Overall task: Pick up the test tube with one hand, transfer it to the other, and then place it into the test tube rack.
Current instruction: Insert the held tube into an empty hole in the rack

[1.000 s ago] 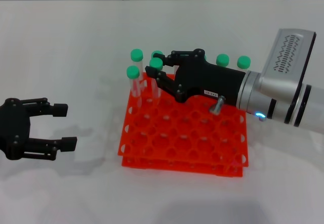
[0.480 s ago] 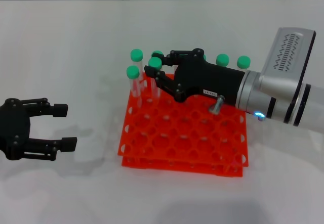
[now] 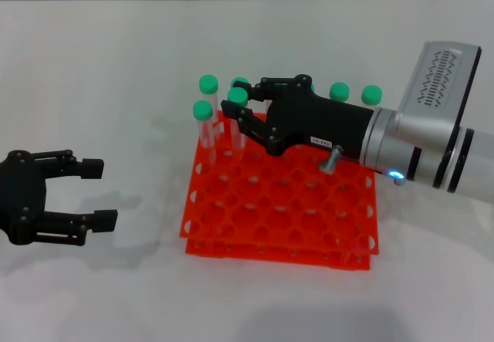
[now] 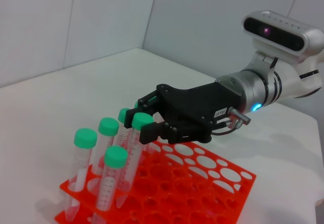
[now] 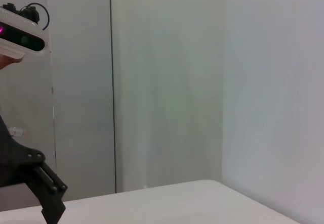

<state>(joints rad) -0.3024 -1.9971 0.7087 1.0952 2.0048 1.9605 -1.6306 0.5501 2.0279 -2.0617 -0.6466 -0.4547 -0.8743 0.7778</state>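
The orange-red test tube rack point(image 3: 278, 218) lies mid-table and also shows in the left wrist view point(image 4: 202, 183). My right gripper point(image 3: 243, 99), the black one with a small white label and a blue-lit silver wrist, reaches over the rack's back left part. Its fingers are closed around a green-capped test tube point(image 3: 238, 95), just under the cap. The tube leans a little, with its lower end down in the rack's holes. The left wrist view shows the same grasp point(image 4: 144, 117) on the tube point(image 4: 142, 120). My left gripper point(image 3: 100, 194) is open and empty, well above the table left of the rack.
Several other green-capped tubes stand in the rack's back rows, three at the back left point(image 3: 207, 85) beside the held tube and two at the back right point(image 3: 372, 93). The right arm's silver wrist point(image 3: 432, 133) hangs over the rack's right side.
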